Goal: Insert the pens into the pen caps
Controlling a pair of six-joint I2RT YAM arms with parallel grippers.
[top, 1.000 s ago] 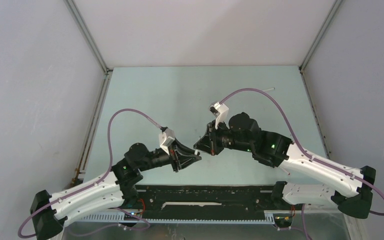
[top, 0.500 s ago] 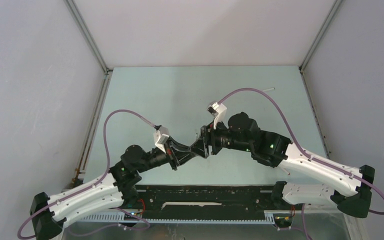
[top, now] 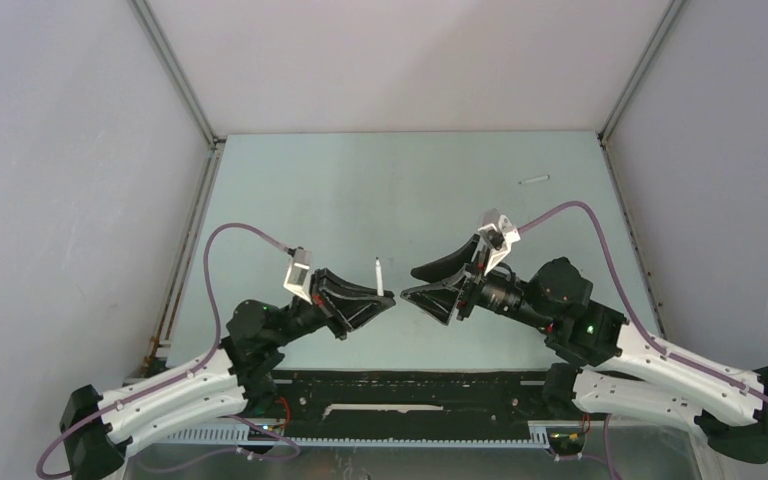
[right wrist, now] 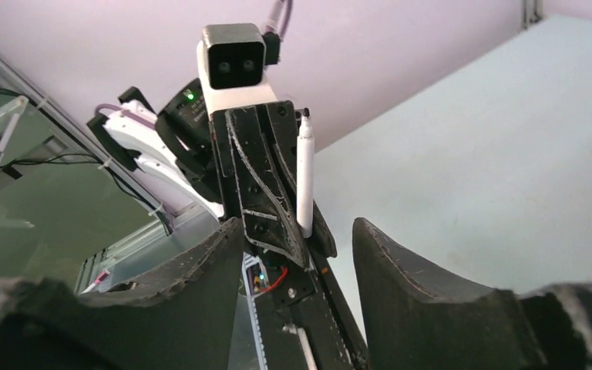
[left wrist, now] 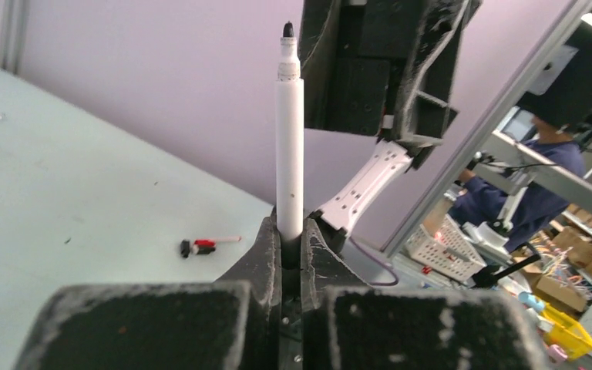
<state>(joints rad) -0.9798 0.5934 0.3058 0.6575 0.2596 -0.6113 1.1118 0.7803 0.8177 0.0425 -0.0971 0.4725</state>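
no legible text, label, brand, number or sign on anything in sight

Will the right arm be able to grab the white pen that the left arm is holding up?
Probably yes. The right gripper stands open, facing the pen, with nothing between them. The left gripper pinches only the pen's bottom end.

Smooth plastic pen (left wrist: 290, 146), rough matt left tool (left wrist: 289, 240), matt table (left wrist: 62, 185).

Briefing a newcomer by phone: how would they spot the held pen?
Find the left arm at the table's near edge. Its end effector is shut on a white pen standing upright, dark tip up; the other pen lies flat far right.
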